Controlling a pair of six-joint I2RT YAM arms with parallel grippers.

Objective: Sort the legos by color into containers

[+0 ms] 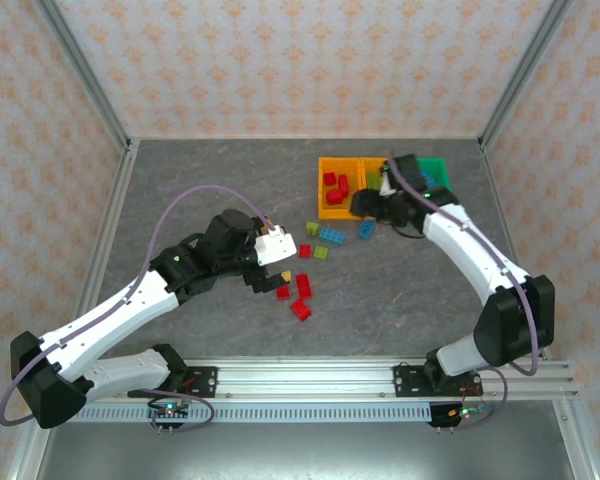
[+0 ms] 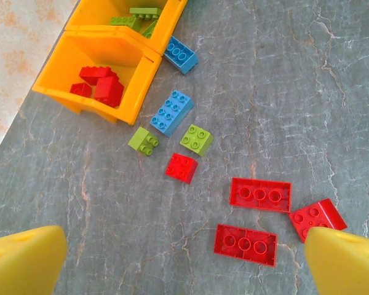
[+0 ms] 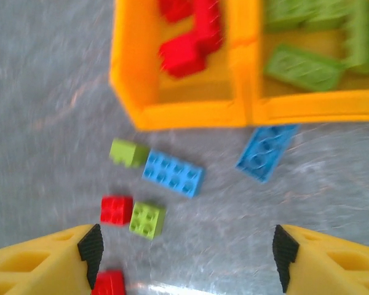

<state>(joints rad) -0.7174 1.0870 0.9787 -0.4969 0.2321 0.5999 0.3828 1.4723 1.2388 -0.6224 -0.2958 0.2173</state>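
Loose legos lie on the grey table: two upturned red plates [image 2: 260, 194] [image 2: 245, 244], a small red brick [image 2: 181, 167], lime bricks [image 2: 196, 139] [image 3: 147, 219], a blue brick [image 3: 172, 173] and a blue plate [image 3: 266, 150]. One orange container [image 3: 184, 114] holds red bricks [image 3: 178, 43]. The orange one beside it [image 3: 313, 106] holds lime bricks [image 3: 301, 61]. The green container [image 1: 438, 170] is partly hidden behind my right arm. My left gripper [image 2: 184, 264] [image 1: 270, 275] hovers open and empty by the red plates. My right gripper [image 3: 187, 255] [image 1: 365, 205] hangs open and empty before the orange containers.
Patterned walls and metal frame posts [image 1: 90, 80] enclose the table on three sides. The arm bases sit on a rail [image 1: 310, 380] along the near edge. Bare grey surface [image 1: 200, 180] spreads over the left and far part.
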